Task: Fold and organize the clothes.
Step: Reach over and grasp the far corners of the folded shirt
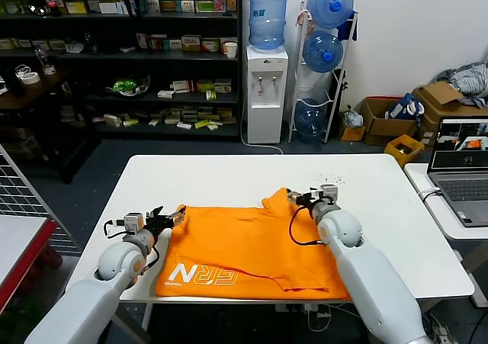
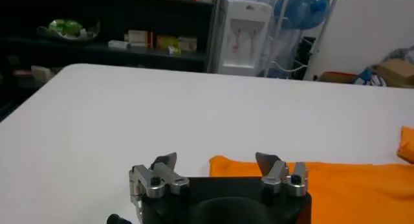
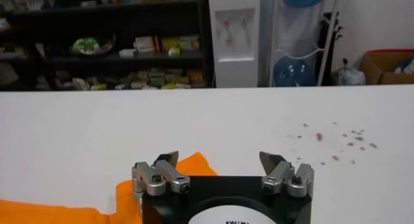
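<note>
The orange T-shirt lies spread on the white table, lettering up, with the white print at its near left corner. Its near hem runs close along the table's front edge, and its far edge rises to a small raised peak toward the middle of the table. Wide bare tabletop lies beyond the shirt on the far side and out to the right of it; a narrower strip of bare table shows on the left.

Left gripper sits at the shirt's far left corner, fingers spread, and in the left wrist view the orange edge lies just ahead of the gripper between the two fingertips, with nothing pinched. The left arm reaches in low from the near left, forearm close above the table's corner.

Right gripper hovers at the raised peak on the far edge, also parted. From the right wrist camera, the orange fold sits right by the left-hand fingertip, while the gripper holds no cloth. The right arm stretches forward over the shirt's right side.

Small dark specks dot the bare table past the right gripper. A laptop stands open on the neighbouring table at the right, and a water dispenser stands against the back wall.
</note>
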You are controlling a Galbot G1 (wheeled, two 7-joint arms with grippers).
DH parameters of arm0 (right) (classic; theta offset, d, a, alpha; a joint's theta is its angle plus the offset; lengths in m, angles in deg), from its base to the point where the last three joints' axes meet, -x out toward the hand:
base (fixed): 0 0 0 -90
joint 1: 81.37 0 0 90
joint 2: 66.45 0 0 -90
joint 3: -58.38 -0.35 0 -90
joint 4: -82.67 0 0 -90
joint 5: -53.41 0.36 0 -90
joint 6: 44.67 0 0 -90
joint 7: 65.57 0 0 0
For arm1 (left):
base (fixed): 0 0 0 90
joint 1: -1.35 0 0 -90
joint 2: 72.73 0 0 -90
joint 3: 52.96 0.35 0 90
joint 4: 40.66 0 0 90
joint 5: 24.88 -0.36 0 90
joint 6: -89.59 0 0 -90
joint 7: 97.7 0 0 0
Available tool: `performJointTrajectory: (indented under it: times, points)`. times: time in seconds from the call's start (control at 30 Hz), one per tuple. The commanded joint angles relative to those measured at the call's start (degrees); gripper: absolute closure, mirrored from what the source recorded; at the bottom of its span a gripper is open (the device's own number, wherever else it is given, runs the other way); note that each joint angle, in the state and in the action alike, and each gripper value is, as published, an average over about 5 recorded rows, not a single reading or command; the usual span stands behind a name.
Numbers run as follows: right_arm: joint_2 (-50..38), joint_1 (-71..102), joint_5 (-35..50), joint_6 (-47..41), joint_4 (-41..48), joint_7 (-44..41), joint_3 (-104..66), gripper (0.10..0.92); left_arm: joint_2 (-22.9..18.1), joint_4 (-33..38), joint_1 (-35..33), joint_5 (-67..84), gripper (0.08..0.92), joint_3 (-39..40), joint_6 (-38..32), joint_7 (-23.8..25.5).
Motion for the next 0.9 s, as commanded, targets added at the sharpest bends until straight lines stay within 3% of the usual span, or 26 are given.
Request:
performJointTrajectory:
  times: [0.03, 0.53, 0.7, 0.9]
  points:
    - [3.9, -7.3, -0.6, -2.0, 10.8, -1.0, 3.3, 0.203, -0.4, -7.0, 7.7, 1.2, 0.177, 4.9, 2.1, 1.0]
    - [4.3, -6.6, -1.0, -2.3, 11.6, -1.8, 3.4, 0.221, -1.1, -7.8, 7.5, 0.1, 0.177, 6.0, 2.4, 0.7]
    - [4.4, -6.5, -0.9, -3.0, 11.7, -1.6, 3.5, 0.325, -1.1, -7.7, 7.4, 0.1, 0.194, 6.3, 2.5, 0.4]
    - [4.2, -6.2, -0.9, -2.9, 11.2, -1.8, 3.5, 0.499, -1.2, -7.8, 7.2, 0.0, 0.345, 6.3, 2.5, 0.4]
